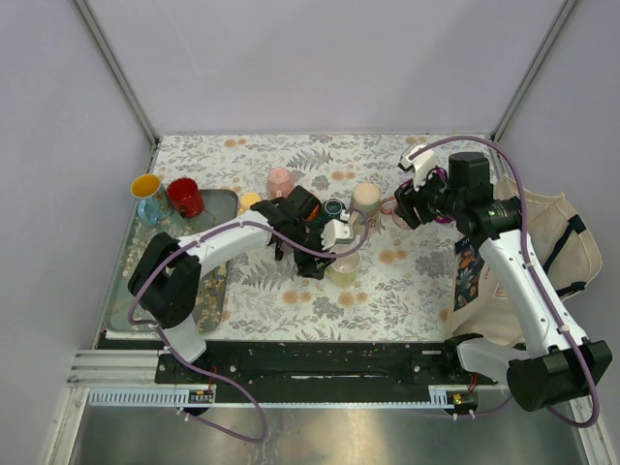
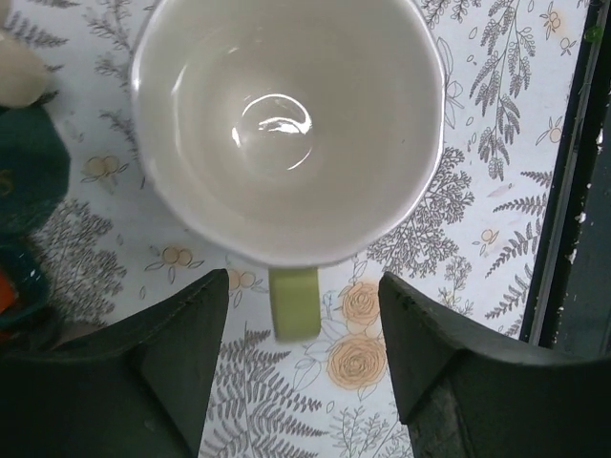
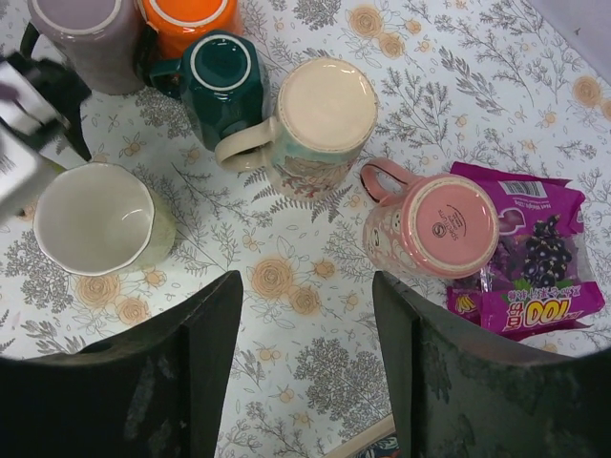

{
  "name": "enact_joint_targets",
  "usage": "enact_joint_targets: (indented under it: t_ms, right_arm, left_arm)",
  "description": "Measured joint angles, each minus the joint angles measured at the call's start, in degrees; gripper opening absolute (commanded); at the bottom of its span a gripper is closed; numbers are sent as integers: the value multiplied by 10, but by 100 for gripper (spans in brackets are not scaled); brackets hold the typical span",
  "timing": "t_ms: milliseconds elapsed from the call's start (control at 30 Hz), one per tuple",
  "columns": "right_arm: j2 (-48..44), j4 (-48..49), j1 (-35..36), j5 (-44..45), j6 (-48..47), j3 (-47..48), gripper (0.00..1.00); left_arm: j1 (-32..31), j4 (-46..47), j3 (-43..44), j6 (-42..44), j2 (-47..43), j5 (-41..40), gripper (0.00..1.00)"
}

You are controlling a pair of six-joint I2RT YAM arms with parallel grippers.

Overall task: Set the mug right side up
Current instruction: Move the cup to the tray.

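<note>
**Green mug upright; both pincers part open and empty**

The floral-clothed table (image 1: 407, 281) spreads beneath both arms. A canvas bag (image 1: 557, 228) slumps at its edge, off to the right of the right pincer (image 3: 305, 296). A grey tray (image 1: 221, 208) lies well off to the left of the left pincer (image 2: 304, 291) and carries a red mug (image 1: 184, 197) and a yellow-lined mug (image 1: 147, 187).

The left pincer's jaws stand part open and grip nothing. The pale green mug (image 2: 286, 124) stands right side up directly ahead of it, its glossy white inside facing the wrist camera. The mug's handle (image 2: 294, 303) points back into the gap, and the dark fingers (image 2: 172, 372) flank it without touching.

The right pincer hovers higher, its jaws likewise part open and empty, with only bare cloth between its fingers (image 3: 449, 382). Ahead of the gap a cream mug (image 3: 320, 114) stands base up. Nearer, just past the finger at the right of that view, a pink mug (image 3: 434, 224) also stands base up. Past the other finger sits the same pale green mug, mouth up.

Beyond the cream mug and just beside its handle is a dark teal mug (image 3: 221, 76). An orange mug (image 3: 186, 14) and a mauve mug (image 3: 81, 38) sit farthest ahead, cut off by the frame. A purple grape-sweets packet (image 3: 535, 253) lies just beside the pink mug.
</note>
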Motion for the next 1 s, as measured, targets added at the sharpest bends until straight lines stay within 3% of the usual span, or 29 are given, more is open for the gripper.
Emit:
enact_joint_targets:
  t_ms: [100,267,433,733,1000]
  right_arm:
    - [0,7,0,-1,9,0,65]
    - [2,11,0,-1,17,0,65]
    - [6,11,0,-1,21,0,65]
    - [22,12,0,-1,21,0,64]
    - [40,17,-1,0,21,3,64]
  left_arm:
    - [-16,11,0,-4,22,-7,61]
    - [-32,30,0,-19,45,-26,34]
    - [-29,44,3,-26,51,-40,0]
    - [-6,9,5,-57,23,-12,0]
    - [45,-23,55,-88,-91,-24,0]
